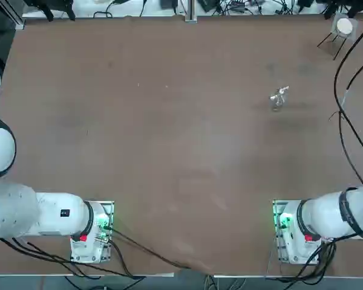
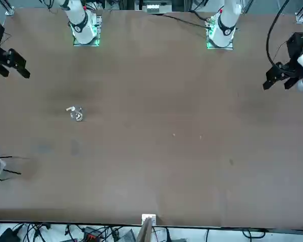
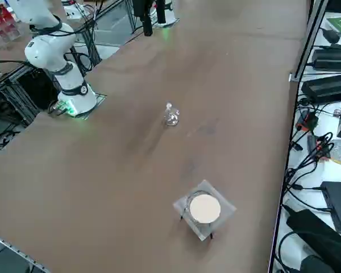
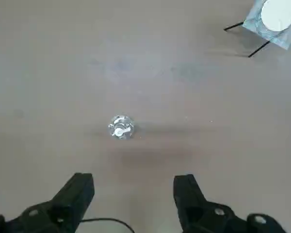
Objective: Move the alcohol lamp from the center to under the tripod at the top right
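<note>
Two black fingers (image 4: 77, 194) of the right pincer (image 4: 133, 191) rise closest to the wrist camera, blocky and matte, spread wide with nothing between them; the pincer hangs in the air above the bare brown tabletop (image 1: 169, 151), off to the right side. Beyond the fingertips and apart from them stands the alcohol lamp (image 4: 121, 127), a tiny clear glass body, rounded and glinting, with a whitish, silvery top. From overhead the alcohol lamp (image 1: 279, 96) sits upright in the right half of the tabletop, nearer the far edge than the near one, and the side view shows its small neck standing above the round bowl (image 3: 171, 115). The tripod (image 1: 339, 31) stands at the far right corner of the tabletop, well apart from the lamp: thin dark metal legs splayed outward, a round white disc on top, and what looks like a square of grey wire mesh under the disc (image 3: 204, 208), though the weave is hard to make out. The tabletop is smooth and dull, with faint darker smudges. Black cables (image 1: 345, 121) trail along the right edge beside the tripod, and more cables and boxes lie beyond the far edge. Nothing lies on the surface between lamp and tripod.
</note>
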Motion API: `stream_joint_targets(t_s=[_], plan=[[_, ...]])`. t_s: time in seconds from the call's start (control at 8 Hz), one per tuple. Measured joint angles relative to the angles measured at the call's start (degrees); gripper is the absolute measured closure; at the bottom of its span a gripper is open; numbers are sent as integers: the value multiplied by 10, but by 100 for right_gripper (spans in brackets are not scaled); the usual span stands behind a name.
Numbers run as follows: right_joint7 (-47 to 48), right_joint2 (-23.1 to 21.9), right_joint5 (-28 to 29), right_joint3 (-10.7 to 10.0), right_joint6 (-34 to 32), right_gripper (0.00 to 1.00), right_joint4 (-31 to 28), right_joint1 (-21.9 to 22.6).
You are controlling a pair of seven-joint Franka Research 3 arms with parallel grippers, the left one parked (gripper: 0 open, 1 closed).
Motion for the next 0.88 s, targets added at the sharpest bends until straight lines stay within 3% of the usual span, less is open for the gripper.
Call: stream_joint_targets(t_s=[0.5,0.88], plan=[[13,3,19,1,3,0,0,1],[108,52,20,3,38,0,-11,27]])
